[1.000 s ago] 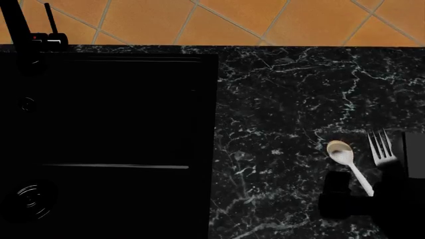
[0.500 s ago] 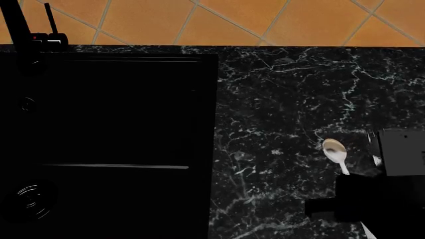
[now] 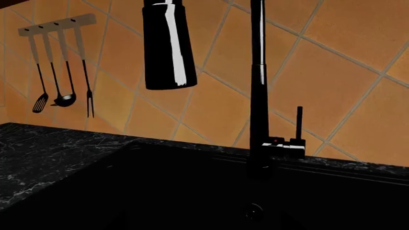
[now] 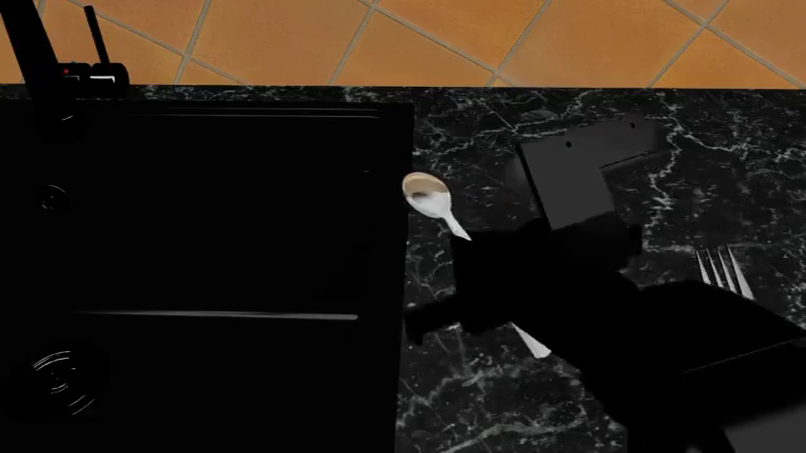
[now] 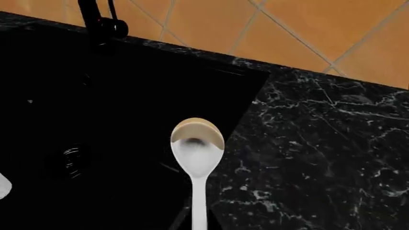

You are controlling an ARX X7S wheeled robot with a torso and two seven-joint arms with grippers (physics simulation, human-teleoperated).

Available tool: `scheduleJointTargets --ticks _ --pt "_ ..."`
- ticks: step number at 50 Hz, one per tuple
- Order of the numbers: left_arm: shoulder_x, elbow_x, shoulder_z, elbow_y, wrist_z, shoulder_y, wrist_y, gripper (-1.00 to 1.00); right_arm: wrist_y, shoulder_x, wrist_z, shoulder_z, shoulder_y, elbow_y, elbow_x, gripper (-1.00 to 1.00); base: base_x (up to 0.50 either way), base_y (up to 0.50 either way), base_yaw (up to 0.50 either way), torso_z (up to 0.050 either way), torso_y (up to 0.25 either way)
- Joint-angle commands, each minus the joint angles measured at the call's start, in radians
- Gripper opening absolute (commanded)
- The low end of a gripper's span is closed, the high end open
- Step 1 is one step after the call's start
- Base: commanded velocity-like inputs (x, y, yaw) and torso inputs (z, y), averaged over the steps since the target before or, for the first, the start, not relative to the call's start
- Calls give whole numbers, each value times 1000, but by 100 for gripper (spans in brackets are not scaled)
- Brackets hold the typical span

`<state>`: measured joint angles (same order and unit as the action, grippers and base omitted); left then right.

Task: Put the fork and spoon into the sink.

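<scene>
Firmly around the spoon (image 4: 429, 197): right gripper (image 4: 494, 302).

— Where are we seeing the white spoon (image 4: 429, 195)?
— Lifted, its beige bowl hanging at the black sink's (image 4: 202, 236) edge.
— And the fork (image 4: 722, 267)?
— We're seeing only its tines lying on marble.
</scene>
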<state>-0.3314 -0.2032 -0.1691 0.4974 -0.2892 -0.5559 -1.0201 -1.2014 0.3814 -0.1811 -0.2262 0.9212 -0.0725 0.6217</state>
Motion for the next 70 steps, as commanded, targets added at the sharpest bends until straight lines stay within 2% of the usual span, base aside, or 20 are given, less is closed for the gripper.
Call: scheduleJointTargets --ticks 1,7,16,18,22,28,29,32,35,52,70 --pt "-5 0 3 -7 -1 3 8 100 111 -134 -99 -151 154 179 -39 -100 0 0 0 0 0" --pt "-3 0 14 -17 -2 -2 13 100 184 -204 -128 -179 190 286 -56 -100 0 0 0 0 0" --pt "-5 -4 14 -1 -5 0 -1 100 360 -367 -200 -228 312 640 -96 -100 0 0 0 0 0" --pt "-6 -4 11 -1 -6 1 0 100 414 -379 -194 -291 342 720 -57 -100 0 1 0 0 0" --pt "0 -3 22 -21 -5 1 19 100 600 -381 -117 -619 453 925 297 -100 0 0 0 0 0" --pt "-2 -4 23 -33 -4 -1 27 100 818 -381 -64 -1137 553 999 828 -100 0 0 0 0 0" --pt "-1 -4 24 -35 -4 0 29 100 835 -381 -61 -1194 563 990 917 -100 0 0 0 0 0" --pt "-2 -4 27 -43 -3 -2 35 100 890 -381 -31 -1317 578 947 1023 -100 0 0 0 0 0" --pt "-2 -6 28 -42 -2 -4 35 100 898 -381 -18 -1347 574 931 1056 -100 0 0 0 0 0" --pt "-2 -12 44 -58 1 -14 40 100 835 -381 -12 -1341 416 809 796 -100 0 0 0 0 0" --pt "-1 -20 43 -51 -1 -1 43 100 769 -381 -39 -1331 293 764 650 -100 0 0 0 0 0"
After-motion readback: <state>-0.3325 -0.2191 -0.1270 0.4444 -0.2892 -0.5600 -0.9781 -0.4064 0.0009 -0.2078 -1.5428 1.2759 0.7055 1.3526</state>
